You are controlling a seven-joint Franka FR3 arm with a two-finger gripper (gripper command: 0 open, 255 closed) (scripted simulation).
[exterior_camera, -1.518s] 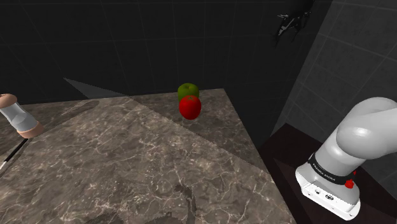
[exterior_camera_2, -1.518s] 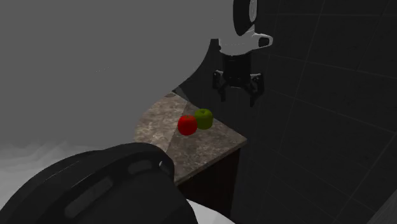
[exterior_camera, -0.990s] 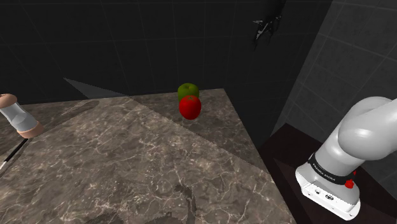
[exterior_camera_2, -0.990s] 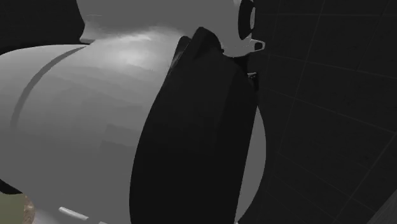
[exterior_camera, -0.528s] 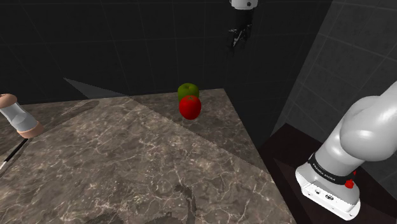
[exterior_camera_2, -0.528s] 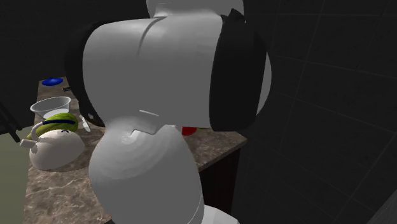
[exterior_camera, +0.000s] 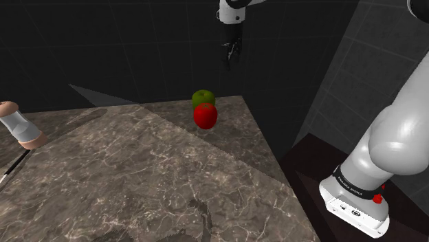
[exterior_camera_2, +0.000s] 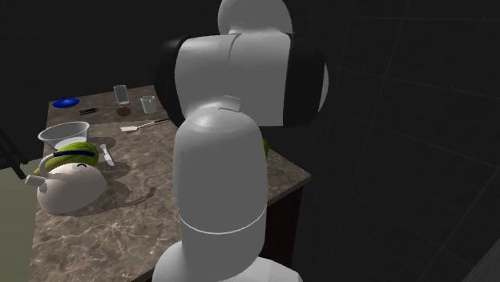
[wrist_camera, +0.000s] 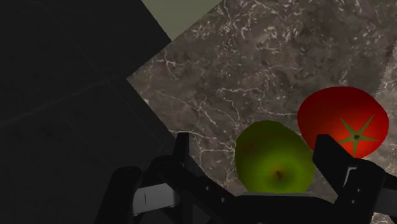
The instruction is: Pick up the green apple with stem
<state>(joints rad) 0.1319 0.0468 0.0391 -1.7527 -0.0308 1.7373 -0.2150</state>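
Plainly, one dark marble counter (exterior_camera: 137,179) spreads across the shoulder view. One white arm (exterior_camera: 399,137) climbs from about four o'clock of it. The arm arches over so that its single black gripper (exterior_camera: 230,53) hangs in the air, well above the fruit, at roughly one o'clock from the green apple (exterior_camera: 203,97). That one apple sits near the counter's far corner, with one red tomato (exterior_camera: 205,116) just beside it at six o'clock; I cannot tell whether they touch. At nine o'clock of the counter lies one clear cylinder with pale ends (exterior_camera: 17,126).

From the second exterior view the arm (exterior_camera_2: 220,200) stands across the middle. At nine o'clock from it are one white rounded pot (exterior_camera_2: 72,191), one pale bowl (exterior_camera_2: 64,134) and one green-yellow thing with a blue band (exterior_camera_2: 74,154). Toward eleven o'clock are one blue dish (exterior_camera_2: 66,102), one pale spoon (exterior_camera_2: 140,126), one glass (exterior_camera_2: 121,93) and a second glass (exterior_camera_2: 147,103).

Along the wrist view the gripper (wrist_camera: 254,145) has its two fingers (wrist_camera: 181,153) spread wide. The apple (wrist_camera: 275,159) shows between them on the counter (wrist_camera: 254,57), touched by neither, and the tomato (wrist_camera: 343,121) lies beside the apple
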